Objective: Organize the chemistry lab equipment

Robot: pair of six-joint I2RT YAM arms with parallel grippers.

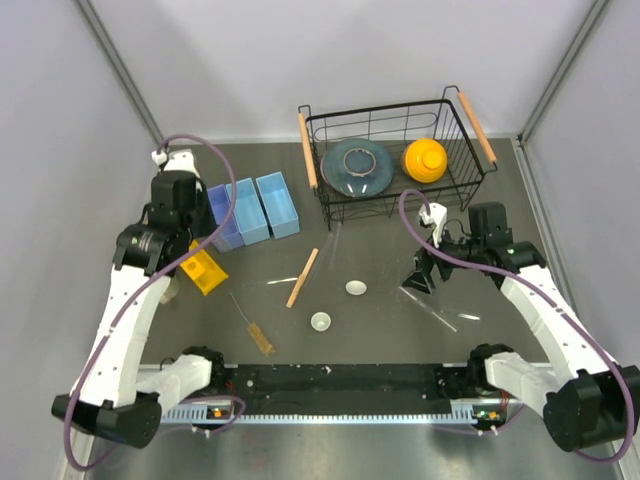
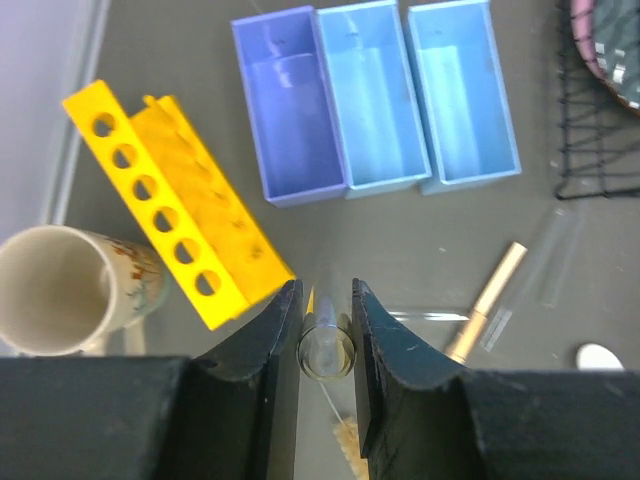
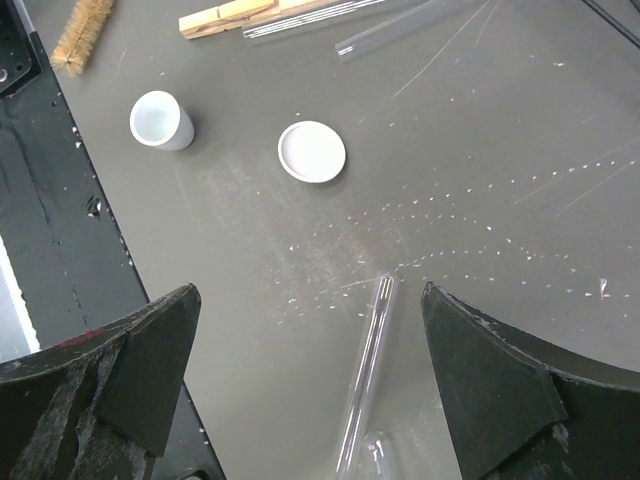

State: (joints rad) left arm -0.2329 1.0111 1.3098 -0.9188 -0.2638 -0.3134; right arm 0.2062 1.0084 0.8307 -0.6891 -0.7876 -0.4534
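Note:
My left gripper point(image 2: 326, 300) is shut on a clear glass test tube point(image 2: 326, 348), seen end-on between the jaws, just right of a yellow test tube rack point(image 2: 170, 200). My right gripper point(image 3: 307, 300) is open above a thin clear rod point(image 3: 368, 370) lying on the table. A white round lid point(image 3: 312, 151) and a small white cup-shaped dish point(image 3: 160, 120) lie beyond it. The tan wooden stick point(image 1: 302, 277), the wire brush with amber bristles point(image 1: 255, 330) and another clear rod point(image 1: 282, 281) lie mid-table. In the top view the right gripper point(image 1: 420, 275) hovers right of the dishes.
Three blue bins point(image 1: 250, 210) stand side by side at the back left. A black wire basket point(image 1: 470, 175) at the back holds a blue-grey plate point(image 1: 355, 165) and a yellow bowl point(image 1: 425, 158). A cream cup point(image 2: 60, 290) lies left of the rack.

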